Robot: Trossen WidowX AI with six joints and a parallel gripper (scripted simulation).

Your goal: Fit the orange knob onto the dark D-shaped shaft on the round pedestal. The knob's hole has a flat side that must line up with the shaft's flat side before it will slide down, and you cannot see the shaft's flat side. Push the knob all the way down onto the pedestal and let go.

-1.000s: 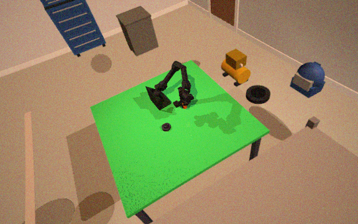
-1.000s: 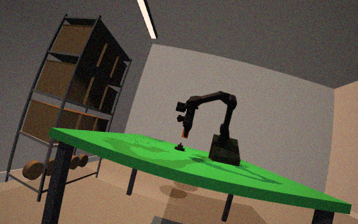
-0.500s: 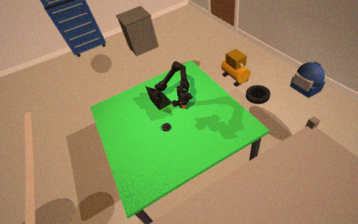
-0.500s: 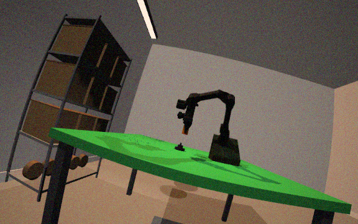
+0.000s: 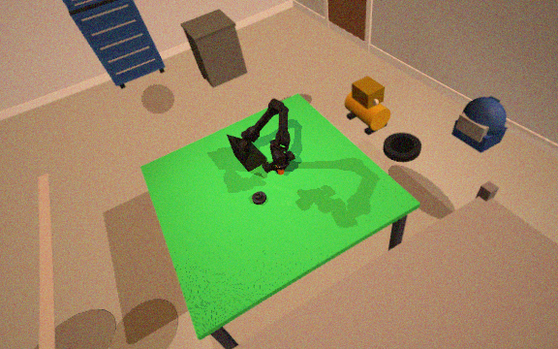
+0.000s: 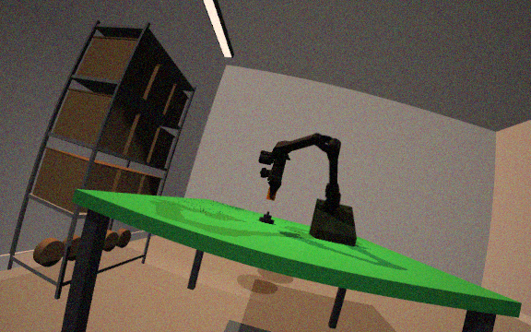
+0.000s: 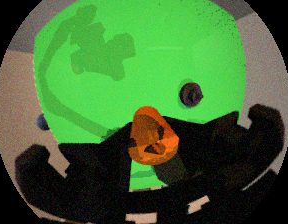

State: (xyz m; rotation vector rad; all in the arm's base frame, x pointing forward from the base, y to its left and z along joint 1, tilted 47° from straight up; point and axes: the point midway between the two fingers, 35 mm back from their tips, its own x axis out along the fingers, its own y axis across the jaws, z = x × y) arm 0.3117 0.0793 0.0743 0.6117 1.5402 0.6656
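Observation:
My gripper [image 5: 280, 170] [image 6: 271, 195] [image 7: 147, 122] is shut on the orange knob [image 5: 281, 171] [image 6: 268, 194] [image 7: 152, 137] and holds it in the air well above the green table [image 5: 240, 252] [image 6: 229, 240] [image 7: 161, 43]. In the wrist view the knob's hole faces the camera. The round dark pedestal [image 5: 259, 198] [image 6: 266, 218] [image 7: 191, 94] with its short D-shaped shaft stands on the table, apart from the knob and lower. In the top view the pedestal lies in front and a little left of the gripper. The shaft's flat side does not show.
The arm's dark base [image 5: 246, 151] [image 6: 333, 223] stands at the back of the table. Around the table on the floor are a grey cabinet [image 5: 215, 47], a yellow compressor [image 5: 367, 105], a tyre [image 5: 402, 146] and a shelf rack [image 6: 104, 124].

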